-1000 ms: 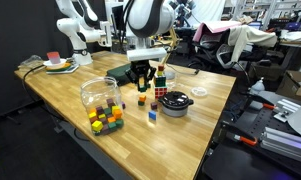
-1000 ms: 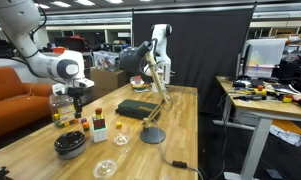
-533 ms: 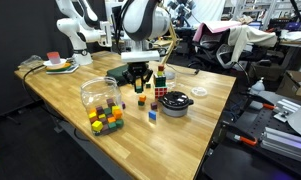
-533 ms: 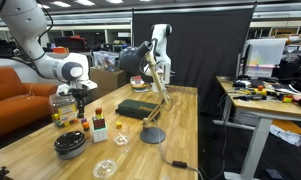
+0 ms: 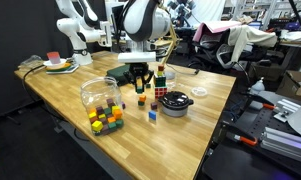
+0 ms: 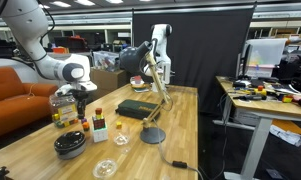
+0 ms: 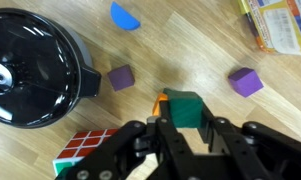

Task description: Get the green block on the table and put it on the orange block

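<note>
In the wrist view the green block [image 7: 185, 108] sits between my gripper's [image 7: 185, 125] two fingers, which press its sides. It is held above the orange block [image 7: 161, 102], of which only a sliver shows at its left edge. In an exterior view the gripper [image 5: 140, 84] points straight down at the table's middle, low over the small stack. In an exterior view the gripper [image 6: 78, 112] stands behind a jar and the stack is in sight just below the fingertips.
Two purple blocks [image 7: 120, 77] [image 7: 244, 82], a blue piece [image 7: 124, 15], a black lidded pot [image 7: 30, 65] and a Rubik's cube [image 7: 85, 150] lie close round the stack. A clear jar [image 5: 98, 92] and a pile of coloured blocks [image 5: 106, 120] stand nearer the table's front.
The arm has shifted a little and straightened over the orange block, then held still. The green block stays between the fingers.
</note>
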`<move>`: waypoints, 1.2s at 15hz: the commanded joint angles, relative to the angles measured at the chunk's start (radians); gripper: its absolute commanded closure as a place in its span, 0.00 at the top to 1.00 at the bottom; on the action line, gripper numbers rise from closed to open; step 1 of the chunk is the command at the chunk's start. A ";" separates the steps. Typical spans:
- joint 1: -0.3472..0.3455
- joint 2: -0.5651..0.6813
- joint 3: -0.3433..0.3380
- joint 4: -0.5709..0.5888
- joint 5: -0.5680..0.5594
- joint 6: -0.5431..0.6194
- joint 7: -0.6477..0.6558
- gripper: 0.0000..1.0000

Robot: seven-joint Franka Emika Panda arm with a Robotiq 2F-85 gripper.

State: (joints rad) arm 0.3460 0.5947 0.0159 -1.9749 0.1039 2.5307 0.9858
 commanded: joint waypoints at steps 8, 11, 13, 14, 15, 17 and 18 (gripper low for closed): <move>-0.008 0.018 0.003 0.011 -0.004 -0.002 0.031 0.29; -0.008 0.018 0.003 0.012 -0.004 -0.002 0.031 0.29; -0.008 0.018 0.003 0.012 -0.004 -0.002 0.031 0.29; -0.008 0.018 0.003 0.012 -0.004 -0.002 0.031 0.07; -0.007 0.023 -0.001 0.020 -0.005 -0.007 0.038 0.07; -0.005 0.030 -0.011 0.032 -0.006 -0.014 0.056 0.07; -0.004 0.032 -0.015 0.036 -0.007 -0.016 0.064 0.07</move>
State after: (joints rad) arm 0.3418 0.6135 0.0110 -1.9636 0.1035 2.5303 1.0197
